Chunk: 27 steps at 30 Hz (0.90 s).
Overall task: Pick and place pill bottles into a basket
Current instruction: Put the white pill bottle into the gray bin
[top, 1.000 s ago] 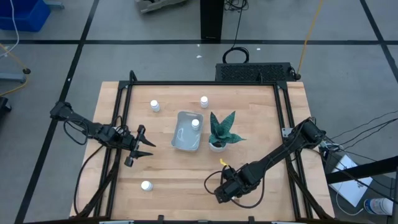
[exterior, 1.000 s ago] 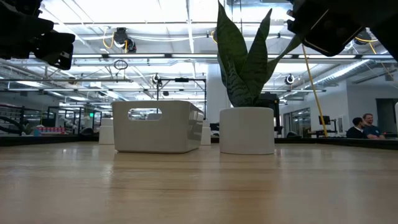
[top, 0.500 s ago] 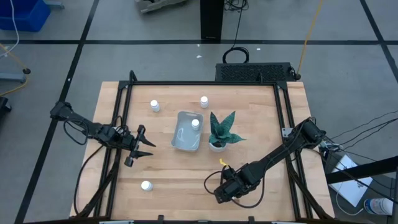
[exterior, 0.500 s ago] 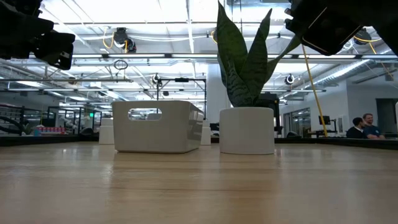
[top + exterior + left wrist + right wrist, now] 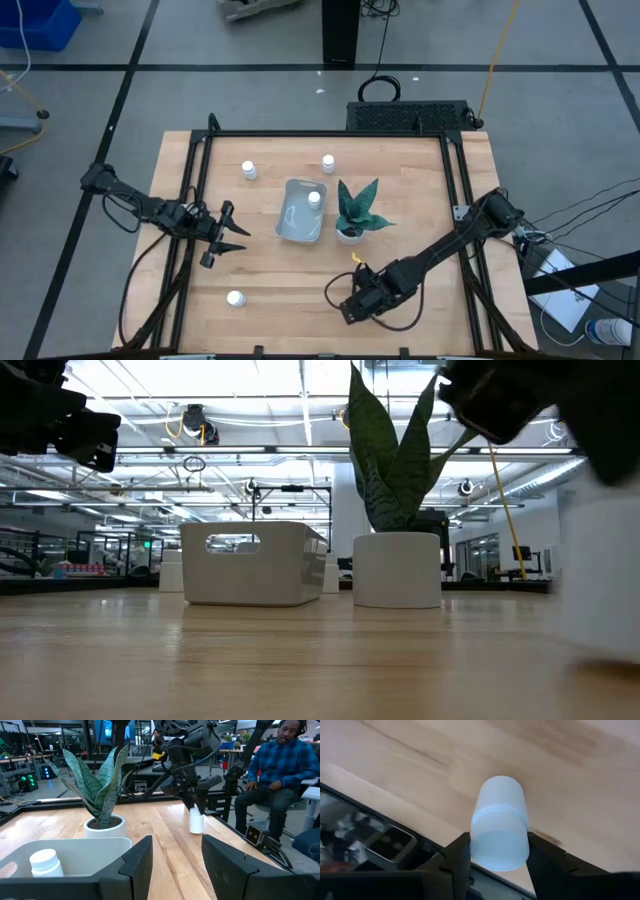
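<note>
The pale basket (image 5: 290, 222) sits mid-table with one white pill bottle (image 5: 314, 199) standing in it; that bottle also shows in the left wrist view (image 5: 46, 862). Two bottles (image 5: 248, 170) (image 5: 328, 162) stand on the table at the far side and one (image 5: 235, 298) near the front left. My right gripper (image 5: 350, 305) is shut on another bottle (image 5: 499, 820) near the front edge, right of centre. My left gripper (image 5: 228, 232) is open and empty, left of the basket. My right gripper pinches the bottle's upper end (image 5: 497, 847) between its two fingers (image 5: 457, 857). The fingers come from above, pointing down, as the left wrist view shows (image 5: 196, 812). The bottle stands upright below them; I cannot tell whether its base touches the table.
A small white pot with a green spiky plant (image 5: 352, 215) stands just right of the basket, between it and my right gripper. A black frame (image 5: 200, 180) runs round the wooden table top. A person (image 5: 280, 775) sits beyond the table's right side.
My right gripper has moved a little toward the table's left edge with the bottle, which now shows at the right of the low view.
</note>
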### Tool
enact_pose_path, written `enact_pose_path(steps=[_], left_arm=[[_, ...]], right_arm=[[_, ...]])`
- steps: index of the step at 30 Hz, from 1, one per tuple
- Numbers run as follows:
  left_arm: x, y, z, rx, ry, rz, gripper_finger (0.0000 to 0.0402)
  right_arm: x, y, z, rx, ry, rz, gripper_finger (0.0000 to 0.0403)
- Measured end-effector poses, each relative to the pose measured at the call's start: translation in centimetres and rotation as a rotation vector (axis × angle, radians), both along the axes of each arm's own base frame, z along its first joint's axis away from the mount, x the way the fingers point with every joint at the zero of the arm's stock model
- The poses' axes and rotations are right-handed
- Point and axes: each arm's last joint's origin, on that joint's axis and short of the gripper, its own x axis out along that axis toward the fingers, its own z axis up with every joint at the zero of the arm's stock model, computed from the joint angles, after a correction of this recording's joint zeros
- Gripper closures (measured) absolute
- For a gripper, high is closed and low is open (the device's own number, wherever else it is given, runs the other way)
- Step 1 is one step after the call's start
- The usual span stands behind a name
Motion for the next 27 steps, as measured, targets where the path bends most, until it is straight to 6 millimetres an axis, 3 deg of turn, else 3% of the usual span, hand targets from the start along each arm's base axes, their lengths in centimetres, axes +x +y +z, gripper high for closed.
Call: enact_pose_path(steps=[8, 13, 18, 27], left_arm=[[0.0, 0.0, 0.0, 0.002, 0.003, 0.000, 0.0227], [0.0, 0.0, 0.0, 0.000, 0.000, 0.000, 0.0227], [0.0, 0.0, 0.0, 0.000, 0.000, 0.000, 0.0227], [0.0, 0.0, 0.0, 0.001, 0.002, 0.000, 0.0227]], right_arm=[[1.4, -2.2, 2.7, -0.066, -0.222, -0.026, 0.0253], [1.5, -4.6, 6.4, -0.133, -0.416, -0.064, 0.0253], [2.0, -6.6, 10.9, -0.193, -0.721, -0.096, 0.0253], [1.7, -10.9, 16.6, -0.487, -1.066, -0.117, 0.0253]])
